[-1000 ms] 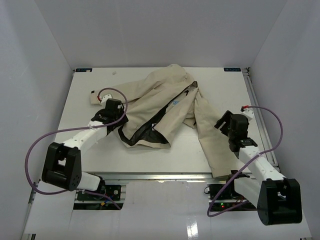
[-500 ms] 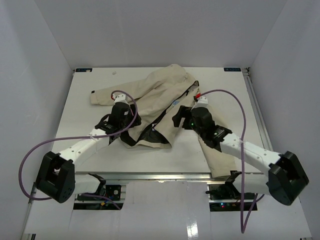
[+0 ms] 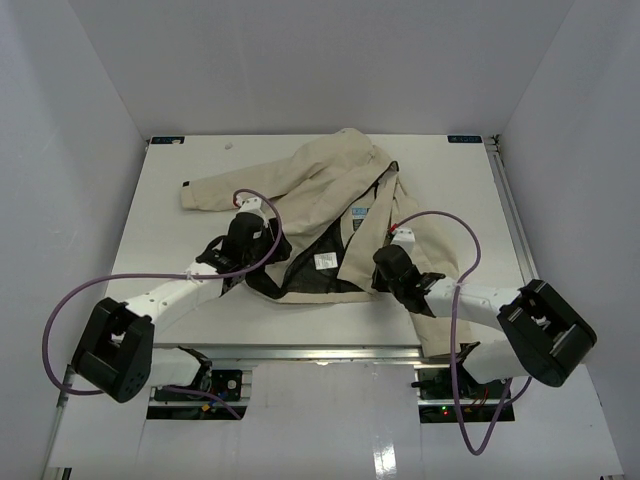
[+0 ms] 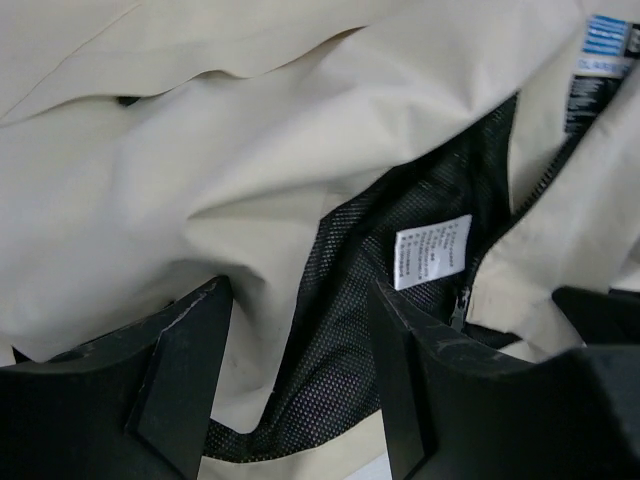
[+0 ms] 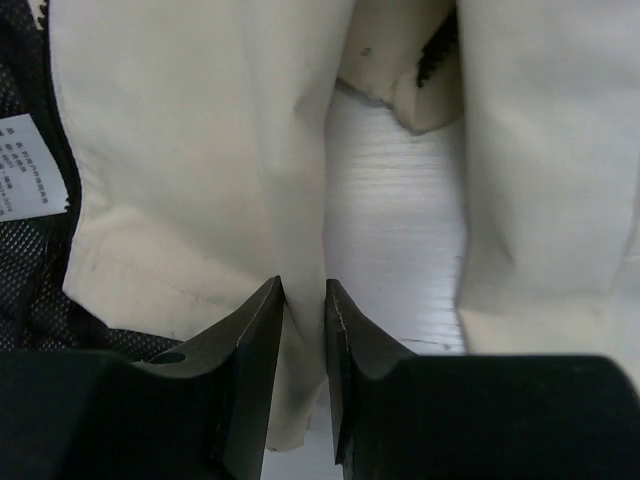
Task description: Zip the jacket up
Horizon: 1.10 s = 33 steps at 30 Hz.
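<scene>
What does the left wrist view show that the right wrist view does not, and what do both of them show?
Only the left wrist view: the open left hand over the lining's edge, the zipper slider and a blue tag.
Only the right wrist view: the right hand closed on a fold of cream fabric, and a strip of bare table between two parts of the jacket.
Both: the cream jacket fabric, the black mesh lining and the white label.
</scene>
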Each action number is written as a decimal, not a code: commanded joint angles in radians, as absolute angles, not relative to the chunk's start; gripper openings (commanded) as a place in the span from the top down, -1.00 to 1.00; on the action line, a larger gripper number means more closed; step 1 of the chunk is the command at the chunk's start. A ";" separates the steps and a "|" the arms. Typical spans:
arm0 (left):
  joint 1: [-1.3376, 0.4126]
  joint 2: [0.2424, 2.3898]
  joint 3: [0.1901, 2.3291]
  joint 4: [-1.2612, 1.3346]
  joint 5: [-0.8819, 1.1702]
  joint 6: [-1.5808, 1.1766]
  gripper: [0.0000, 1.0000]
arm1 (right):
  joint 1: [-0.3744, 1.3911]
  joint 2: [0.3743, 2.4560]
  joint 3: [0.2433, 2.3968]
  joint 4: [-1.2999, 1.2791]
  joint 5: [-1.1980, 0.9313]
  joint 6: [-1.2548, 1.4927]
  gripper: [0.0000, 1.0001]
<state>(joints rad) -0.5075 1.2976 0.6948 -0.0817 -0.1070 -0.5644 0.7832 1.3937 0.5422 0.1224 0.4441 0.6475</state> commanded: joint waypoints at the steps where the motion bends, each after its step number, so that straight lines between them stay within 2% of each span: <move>1: -0.566 1.246 0.724 -0.016 0.037 -0.488 -0.33 | 0.759 1.308 0.495 0.170 0.496 0.587 0.41; 8: -0.617 1.403 0.825 0.083 0.353 -0.360 -0.33 | 0.758 1.171 0.408 0.233 0.471 0.513 0.40; 13: -0.617 1.580 0.957 0.054 0.408 -0.299 -0.32 | 0.754 1.094 0.364 0.254 0.467 0.480 0.35; 17: -0.617 1.626 1.053 0.062 0.474 -0.294 -0.30 | 0.752 1.079 0.345 0.276 0.439 0.469 0.33; 20: -0.626 1.549 1.065 0.045 0.402 -0.318 -0.32 | 0.752 1.087 0.344 0.282 0.423 0.465 0.32; 24: -0.646 1.429 1.099 -0.078 0.156 -0.372 -0.35 | 0.752 1.094 0.341 0.285 0.419 0.466 0.32; 26: -0.671 1.401 1.105 -0.070 0.162 -0.371 -0.36 | 0.750 1.086 0.332 0.292 0.420 0.465 0.31; 29: -0.681 1.436 1.127 -0.052 0.313 -0.354 -0.38 | 0.750 1.070 0.322 0.300 0.415 0.462 0.29; 31: -0.670 1.540 1.145 -0.035 0.387 -0.327 -0.37 | 0.749 1.056 0.316 0.303 0.410 0.461 0.29; 33: -0.642 1.628 1.183 -0.034 0.519 -0.315 -0.28 | 0.750 1.043 0.311 0.302 0.410 0.458 0.26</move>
<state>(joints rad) -0.6714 1.4709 1.1415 -0.0112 0.3146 -0.3463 0.7528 1.0794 0.3258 0.2513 0.4127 0.4797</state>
